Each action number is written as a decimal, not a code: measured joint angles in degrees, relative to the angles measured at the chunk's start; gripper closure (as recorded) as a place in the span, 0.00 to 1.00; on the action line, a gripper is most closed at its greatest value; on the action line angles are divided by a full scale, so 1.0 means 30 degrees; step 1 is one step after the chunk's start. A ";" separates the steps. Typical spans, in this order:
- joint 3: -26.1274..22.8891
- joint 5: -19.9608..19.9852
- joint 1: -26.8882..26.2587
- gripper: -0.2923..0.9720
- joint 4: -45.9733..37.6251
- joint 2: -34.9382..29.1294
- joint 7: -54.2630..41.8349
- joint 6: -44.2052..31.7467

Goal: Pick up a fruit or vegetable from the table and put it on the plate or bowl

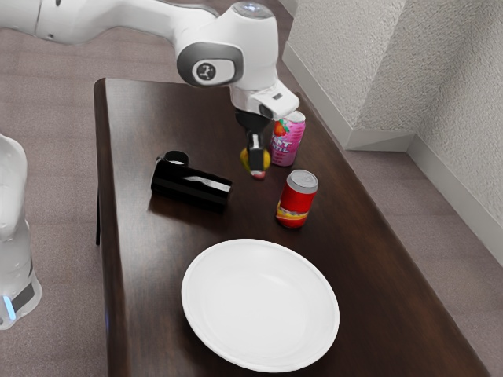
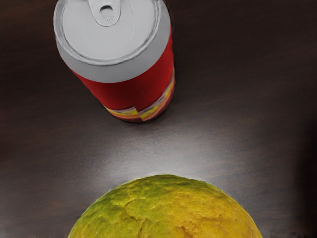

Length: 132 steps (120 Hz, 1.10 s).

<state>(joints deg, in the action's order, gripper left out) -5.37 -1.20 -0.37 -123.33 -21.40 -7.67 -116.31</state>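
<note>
Above the dark wooden table [image 1: 134,236], by pale textured walls [image 1: 354,47], the gripper [image 1: 256,165] clasped the yellow-green fruit [image 2: 166,208].

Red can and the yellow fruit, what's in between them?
Only bare table lies between the red can and the yellow fruit, as the wrist view shows.

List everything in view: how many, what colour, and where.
dark wooden table: one, dark brown, carrying everything.
round white plate: one, white, at the table's near end.
yellow-green round fruit: one, yellow-green, mid-table beyond the plate.
red metal can: one, red, upright between plate and pink can.
pink metal can: one, pink, upright just beyond the fruit.
glossy black mug: one, black, on its side, to the exterior view's left of the fruit.
white robot arm: one, white, entering from the exterior view's upper left.
black claw: one, black, down at the fruit.
</note>
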 joint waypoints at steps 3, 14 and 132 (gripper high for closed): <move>-0.0257 0.0002 0.0004 0.51 0.0011 -0.0037 -0.0013 0.0122; -0.1174 0.0009 0.0000 0.51 0.0026 -0.0110 -0.0058 0.0459; -0.7624 0.0850 -0.0116 0.27 0.1755 0.1065 -0.0253 0.1448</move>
<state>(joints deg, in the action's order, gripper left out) -28.24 1.35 -0.72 -118.06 -18.20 -8.43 -111.96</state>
